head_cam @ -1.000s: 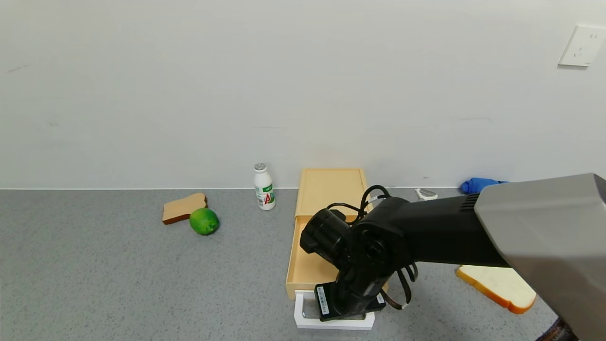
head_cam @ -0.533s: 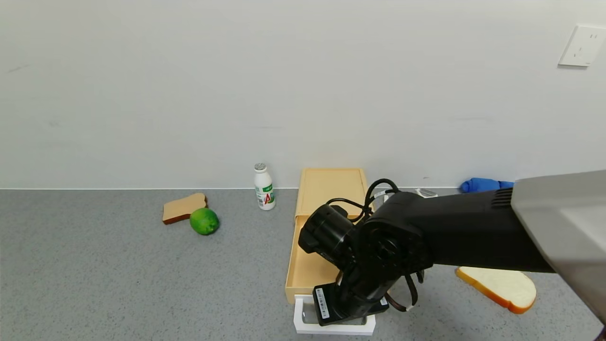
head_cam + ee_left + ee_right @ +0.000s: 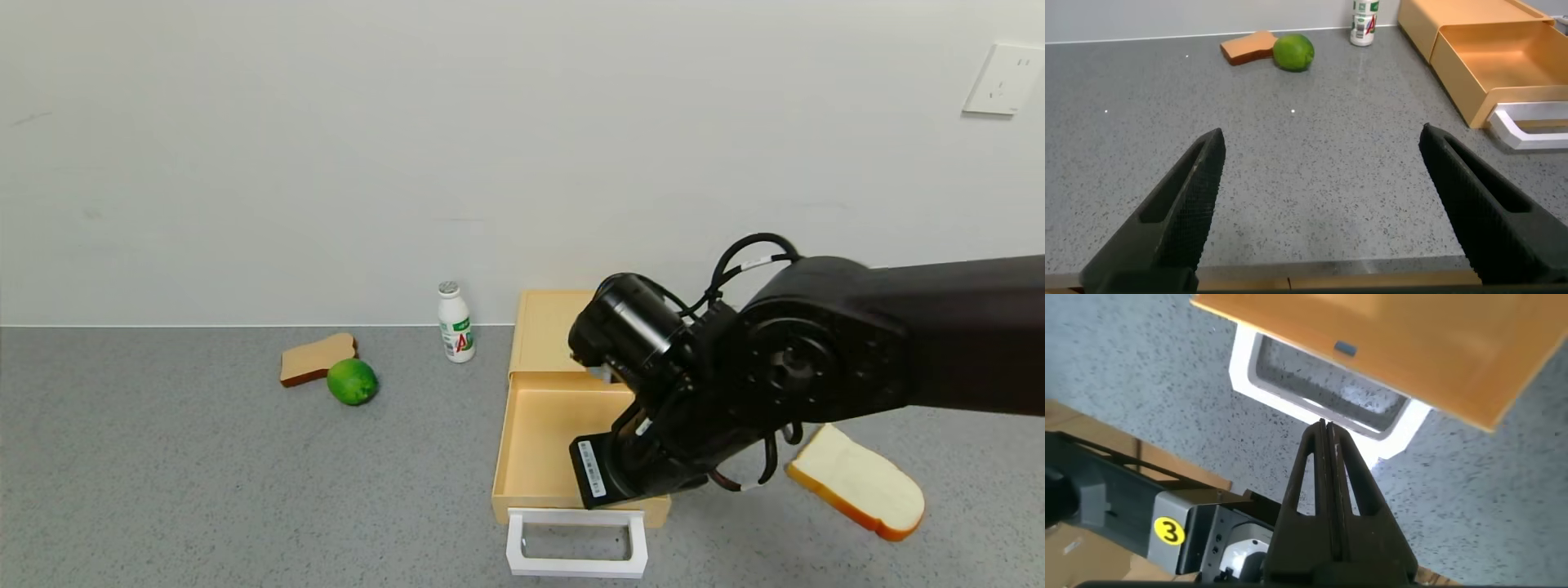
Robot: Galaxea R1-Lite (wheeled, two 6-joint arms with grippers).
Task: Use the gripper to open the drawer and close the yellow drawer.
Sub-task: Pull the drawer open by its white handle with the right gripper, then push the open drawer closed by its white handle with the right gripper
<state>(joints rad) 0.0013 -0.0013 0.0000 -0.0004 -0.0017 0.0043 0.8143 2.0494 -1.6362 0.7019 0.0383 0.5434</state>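
Observation:
The pale yellow drawer (image 3: 535, 433) is slid out of its low box (image 3: 563, 322) toward me, and its tray is empty. Its white loop handle (image 3: 575, 563) lies free at the near end. My right gripper (image 3: 624, 482) hovers over the drawer's front right corner, clear of the handle. In the right wrist view the right gripper (image 3: 1325, 425) is shut on nothing, its tips just above the handle (image 3: 1396, 429) and the drawer front (image 3: 1388, 335). My left gripper (image 3: 1323, 163) is open and empty, well above the table near its front edge. The drawer (image 3: 1503, 57) also shows in that view.
A small white bottle (image 3: 455, 322) stands left of the box. A lime (image 3: 352, 381) and a brown bread slice (image 3: 317, 358) lie further left. A white bread slice (image 3: 857, 482) lies to the right of the drawer. The wall runs close behind.
My right gripper has let go of the white handle and risen up and back over the drawer. The drawer stays pulled out. The left arm has not moved.

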